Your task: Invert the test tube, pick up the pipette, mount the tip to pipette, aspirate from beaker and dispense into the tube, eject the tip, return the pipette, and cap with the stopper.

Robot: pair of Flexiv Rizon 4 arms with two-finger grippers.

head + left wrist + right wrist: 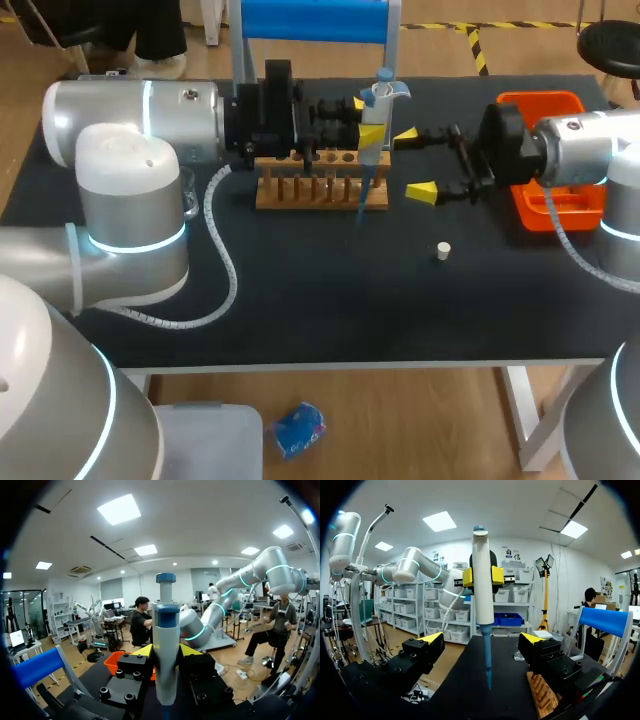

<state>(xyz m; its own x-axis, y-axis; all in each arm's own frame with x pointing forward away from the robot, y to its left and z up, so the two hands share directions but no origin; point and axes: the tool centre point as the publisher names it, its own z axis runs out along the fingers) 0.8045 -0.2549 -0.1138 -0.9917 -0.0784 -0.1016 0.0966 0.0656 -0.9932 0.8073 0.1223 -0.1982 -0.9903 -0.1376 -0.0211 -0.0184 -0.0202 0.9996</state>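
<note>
My left gripper [367, 125] is shut on the grey-and-blue pipette [381, 97], holding it upright above the right end of the wooden tube rack [300, 190]. A blue tip [361, 197] is on the pipette and points down at the rack. In the left wrist view the pipette [166, 640] stands between my yellow fingertips [144, 651]. Just right of the pipette, my right gripper [413, 162] is open with nothing in it; in its view the pipette [482, 580] and blue tip [488, 666] hang ahead of my right gripper [482, 647]. A white stopper [443, 250] lies on the mat. I cannot make out the test tube.
An orange tray [560, 215] lies at the right under my right arm. A blue-topped pipette stand [312, 20] rises at the back. The rack [542, 696] is beside my right gripper's finger. A glass vessel [189, 195] sits partly hidden behind my left arm.
</note>
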